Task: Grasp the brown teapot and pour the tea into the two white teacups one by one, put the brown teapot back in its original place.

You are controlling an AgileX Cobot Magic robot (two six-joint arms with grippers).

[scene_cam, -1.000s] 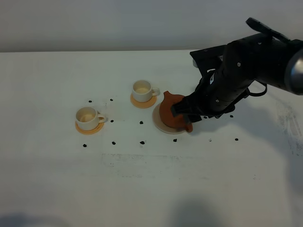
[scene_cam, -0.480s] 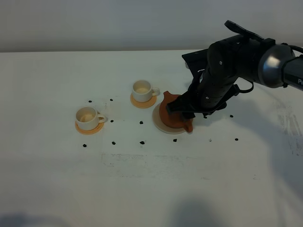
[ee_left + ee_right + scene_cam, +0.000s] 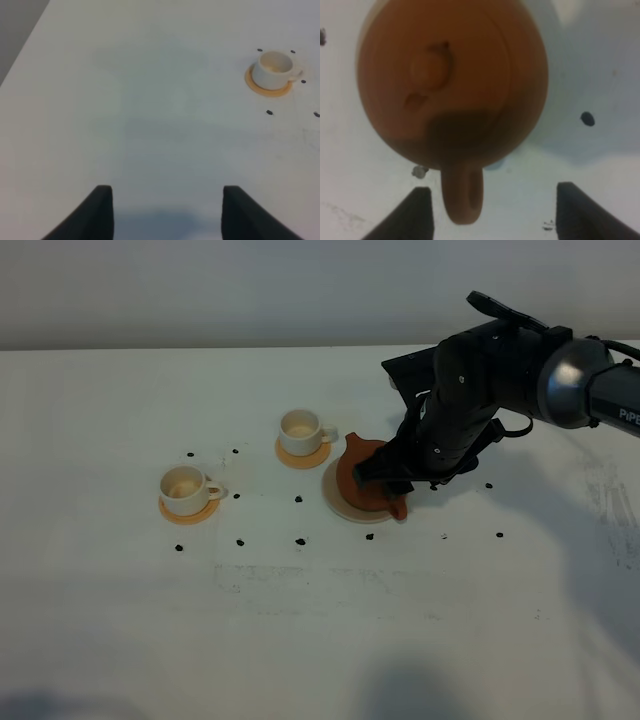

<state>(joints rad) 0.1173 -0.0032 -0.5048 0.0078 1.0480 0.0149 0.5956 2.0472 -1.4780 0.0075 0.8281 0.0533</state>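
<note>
Right of centre on the white tabletop [image 3: 120, 620], the right hand [image 3: 495, 215] hangs spread over the brown teapot [image 3: 355, 478], its fingers either side of the loop handle [image 3: 463, 197] without touching it. The left hand [image 3: 165, 212] is spread above the tabletop. The teapot sits on its beige disc [image 3: 338, 506]. A white teacup [image 3: 298, 427] stands just left of it and a second teacup [image 3: 182, 486] farther left, each on an orange coaster [image 3: 302, 458].

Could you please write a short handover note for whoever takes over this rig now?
Left hand: open, empty, above the table.
Right hand: open astride the handle of the brown teapot, not gripping.
Teapot on its beige disc; one white teacup beside it, the other teacup farther left, each on a coaster.
Done: cannot tell whether the cups hold tea.
Left: check; if empty, grasp, pour, return.
</note>
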